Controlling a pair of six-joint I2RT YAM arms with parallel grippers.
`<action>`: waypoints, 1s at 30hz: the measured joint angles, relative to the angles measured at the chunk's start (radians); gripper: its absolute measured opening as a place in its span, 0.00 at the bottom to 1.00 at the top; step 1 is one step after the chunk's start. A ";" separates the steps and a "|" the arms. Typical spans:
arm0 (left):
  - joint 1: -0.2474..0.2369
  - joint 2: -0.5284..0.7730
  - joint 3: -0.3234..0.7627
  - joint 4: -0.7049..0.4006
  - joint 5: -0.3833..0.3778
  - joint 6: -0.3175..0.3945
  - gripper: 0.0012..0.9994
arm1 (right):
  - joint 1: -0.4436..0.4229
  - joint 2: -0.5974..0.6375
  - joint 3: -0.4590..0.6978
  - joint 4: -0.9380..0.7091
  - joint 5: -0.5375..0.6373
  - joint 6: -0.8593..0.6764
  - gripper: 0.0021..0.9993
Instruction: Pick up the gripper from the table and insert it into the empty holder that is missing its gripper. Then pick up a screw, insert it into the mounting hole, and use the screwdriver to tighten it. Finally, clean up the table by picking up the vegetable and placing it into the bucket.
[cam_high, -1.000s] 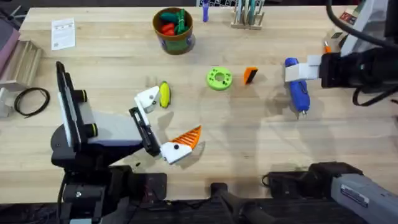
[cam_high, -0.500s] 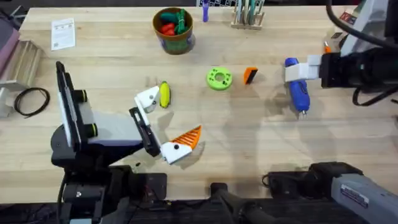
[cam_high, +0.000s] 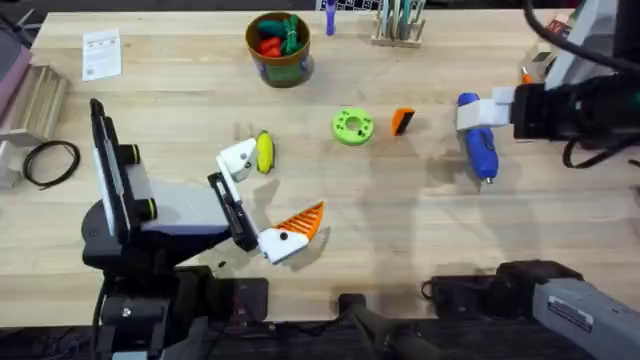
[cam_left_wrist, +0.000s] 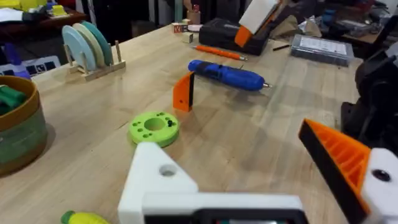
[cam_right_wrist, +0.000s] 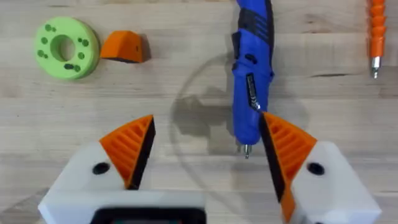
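Both claws gape empty: right claw (cam_right_wrist: 208, 146) hovers over the screwdriver (cam_right_wrist: 251, 81), left claw (cam_high: 262, 203) at 7 o'clock of the gripper (cam_high: 402, 121).

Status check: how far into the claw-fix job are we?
Nothing looks done. The orange gripper lies on the table beside the green disc, and the left claw has its bare white holder unfilled. In hand: the right claw hovers open by the blue screwdriver, gripping nothing. Left: insertion, screw, tightening, and the yellow vegetable goes into the bucket.
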 joint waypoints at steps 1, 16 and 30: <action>0.000 0.000 0.000 0.000 0.000 0.000 0.99 | 0.002 0.008 0.000 -0.001 0.000 0.002 0.99; 0.000 0.000 0.000 0.000 0.000 0.000 0.99 | 0.300 0.139 0.296 -0.193 0.101 0.124 0.99; 0.000 0.000 0.000 -0.001 0.005 0.000 0.99 | 0.385 0.499 0.512 -0.301 0.106 0.217 0.99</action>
